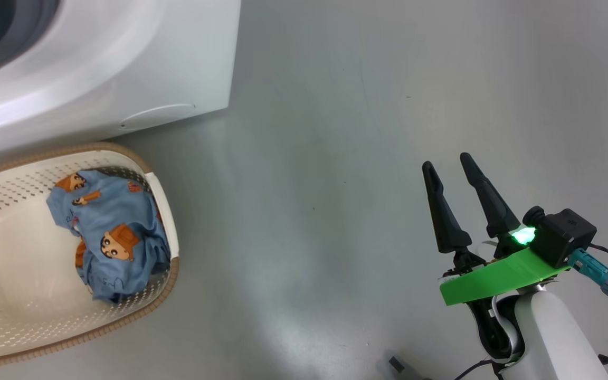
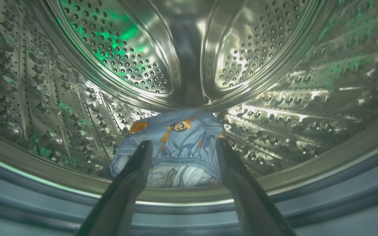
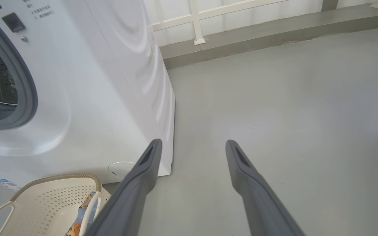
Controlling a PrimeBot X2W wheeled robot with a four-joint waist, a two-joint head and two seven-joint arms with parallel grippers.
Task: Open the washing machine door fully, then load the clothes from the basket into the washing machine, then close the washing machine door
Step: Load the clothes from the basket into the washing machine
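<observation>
The left pincer (image 2: 183,144) gapes open in the drum (image 2: 110,39), a garment (image 2: 182,131) at its 12 o'clock, and the right pincer (image 1: 446,160) is open too, so withdrawing low could snag the fabric out.

This is a laundry corner of a bare, plain room. A white front-loading washing machine (image 3: 103,82) stands on a smooth grey floor (image 3: 290,98) with a basket (image 1: 19,253) of clothes (image 1: 119,227) before it, and a white framed wall (image 3: 228,16) runs behind.
</observation>
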